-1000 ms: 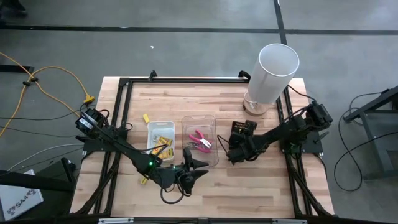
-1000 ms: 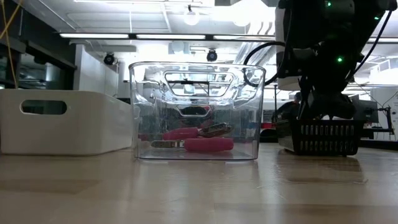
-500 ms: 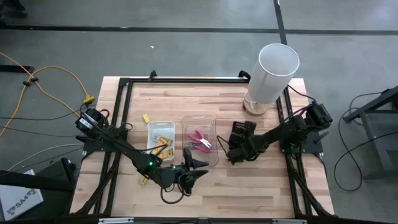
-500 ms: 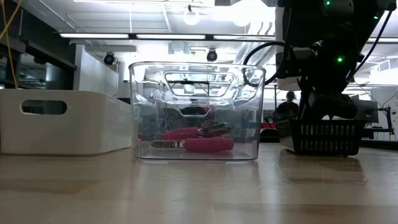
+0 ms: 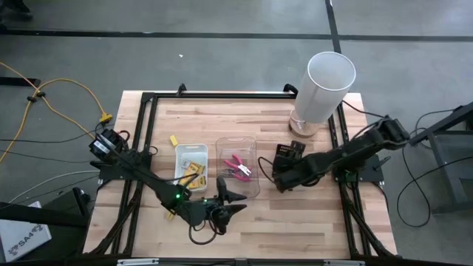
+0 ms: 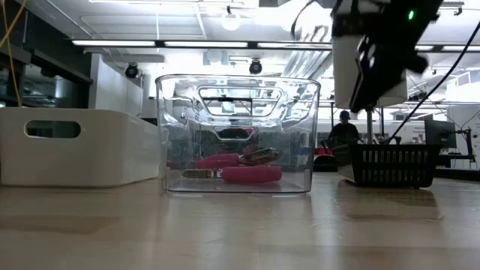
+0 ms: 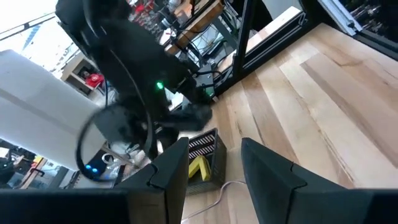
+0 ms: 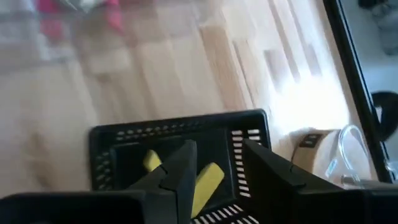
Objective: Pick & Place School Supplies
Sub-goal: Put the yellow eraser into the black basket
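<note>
The right tool (image 5: 279, 179) hung over the black basket (image 5: 288, 154) on the counter (image 5: 310, 214), near the tall white cylinder (image 5: 325, 85). Its fingers (image 8: 180, 165) stood a little apart and held nothing; between them the wrist view showed yellow pieces (image 8: 205, 180) lying in the basket (probably sorted there on purpose, as the task asks). The pink-handled pliers (image 5: 236, 166) lay inside the clear tray (image 5: 238, 143), and small yellow boxes (image 5: 194, 168) in the white tray (image 5: 191, 148) beside it. One yellow stick (image 5: 174, 140) rested loose on the counter beside the white tray. The left tool (image 5: 233, 205) waited near the front edge, just before the clear tray, its fingers apart and empty.
</note>
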You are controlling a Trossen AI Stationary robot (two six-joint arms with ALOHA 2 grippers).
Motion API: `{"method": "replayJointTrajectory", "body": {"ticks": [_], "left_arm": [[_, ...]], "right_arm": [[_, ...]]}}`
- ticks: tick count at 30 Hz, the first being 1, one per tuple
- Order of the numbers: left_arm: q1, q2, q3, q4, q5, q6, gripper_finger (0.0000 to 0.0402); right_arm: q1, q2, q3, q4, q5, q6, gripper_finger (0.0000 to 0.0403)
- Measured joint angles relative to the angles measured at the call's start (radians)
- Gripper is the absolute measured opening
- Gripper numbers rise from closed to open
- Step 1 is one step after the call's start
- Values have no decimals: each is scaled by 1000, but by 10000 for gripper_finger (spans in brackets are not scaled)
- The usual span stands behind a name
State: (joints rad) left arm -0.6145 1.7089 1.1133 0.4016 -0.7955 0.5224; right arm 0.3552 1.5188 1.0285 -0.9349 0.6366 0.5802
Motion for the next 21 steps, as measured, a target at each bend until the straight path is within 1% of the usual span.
{"method": "replayJointTrajectory", "body": {"ticks": [2, 6, 10, 15, 21], "left_arm": [[-14, 0, 0, 0, -34, 4, 140], [-49, 0, 0, 0, -116, 70, 140], [-77, 0, 0, 0, -140, 78, 140], [-94, 0, 0, 0, -159, 13, 140], [-114, 0, 0, -38, -287, -86, 140]], "right_arm": [[11, -30, 13, 21, -20, -9, 120], [36, -83, 16, 80, -83, -18, 119], [63, -116, 16, 155, -140, -35, 119], [94, -132, 15, 280, -246, -60, 119], [138, -134, 15, 487, -385, -113, 118]]}}
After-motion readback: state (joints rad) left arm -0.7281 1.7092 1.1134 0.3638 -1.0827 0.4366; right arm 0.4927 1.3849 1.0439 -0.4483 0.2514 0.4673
